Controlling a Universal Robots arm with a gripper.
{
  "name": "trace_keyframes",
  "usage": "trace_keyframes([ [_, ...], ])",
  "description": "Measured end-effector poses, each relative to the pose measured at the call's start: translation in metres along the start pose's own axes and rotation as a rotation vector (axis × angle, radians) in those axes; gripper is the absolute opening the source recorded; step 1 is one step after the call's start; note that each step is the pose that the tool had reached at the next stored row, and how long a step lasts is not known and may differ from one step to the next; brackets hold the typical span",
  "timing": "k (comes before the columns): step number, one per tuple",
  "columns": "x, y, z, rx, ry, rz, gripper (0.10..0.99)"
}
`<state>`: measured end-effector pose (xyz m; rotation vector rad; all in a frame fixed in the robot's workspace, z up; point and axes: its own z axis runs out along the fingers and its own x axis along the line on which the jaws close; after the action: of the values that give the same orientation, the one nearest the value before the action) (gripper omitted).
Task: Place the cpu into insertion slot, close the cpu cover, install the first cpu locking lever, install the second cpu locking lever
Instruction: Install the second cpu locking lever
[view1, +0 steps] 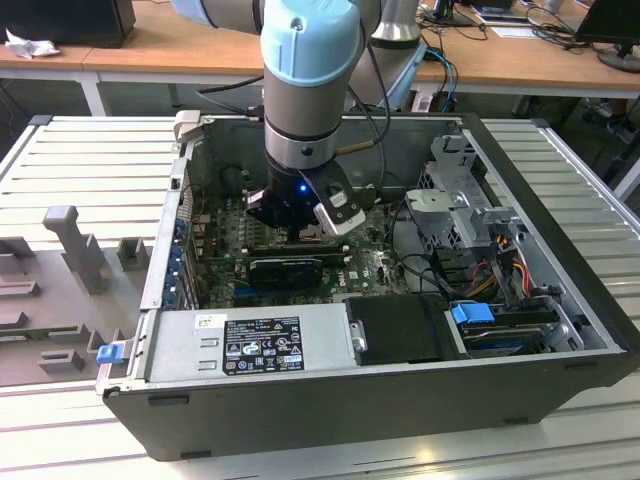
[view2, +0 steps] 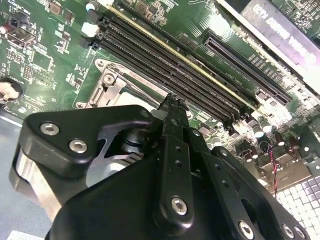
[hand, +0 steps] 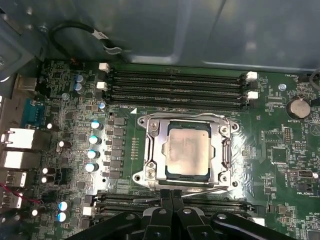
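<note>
One arm reaches down into the open computer case (view1: 560, 330), and its tool (hand: 171, 196) hangs low over the green motherboard (hand: 280, 145). In the first wrist view the two black fingers (hand: 161, 202) stand pressed together with no gap between them and nothing held, their tips at the near edge of the insertion slot (hand: 150, 172). The cpu (hand: 188, 151) lies flat in that slot, just beyond the fingertips, its pale metal top showing through the square cut-out of the cpu cover (hand: 225, 150), which lies down around it. A thin silvery locking lever (hand: 192, 192) runs along the socket edge nearest the tool, right by the fingertips; whether they touch it I cannot tell. Long black memory slots (hand: 175, 85) lie on the far side of the socket from the tool. In the second wrist view the tool's black linkage (view2: 172, 165) hides most of the socket.
</note>
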<state>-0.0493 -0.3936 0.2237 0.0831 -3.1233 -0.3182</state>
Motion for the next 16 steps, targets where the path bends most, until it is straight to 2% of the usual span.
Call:
trace_keyframes([
  [5,0.0017,-0.0003,0.0015,-0.003,-0.0001,0.0,0.106],
  [8,0.005,-0.0013,0.0069,-0.006,0.0,-0.001,0.106],
  [10,0.0134,-0.002,0.0101,-0.011,-0.0001,-0.002,0.106],
  [12,0.0183,-0.0025,0.0111,-0.017,-0.0003,-0.003,0.106],
  [16,0.0213,-0.0046,0.0157,-0.024,-0.0006,-0.003,0.106],
])
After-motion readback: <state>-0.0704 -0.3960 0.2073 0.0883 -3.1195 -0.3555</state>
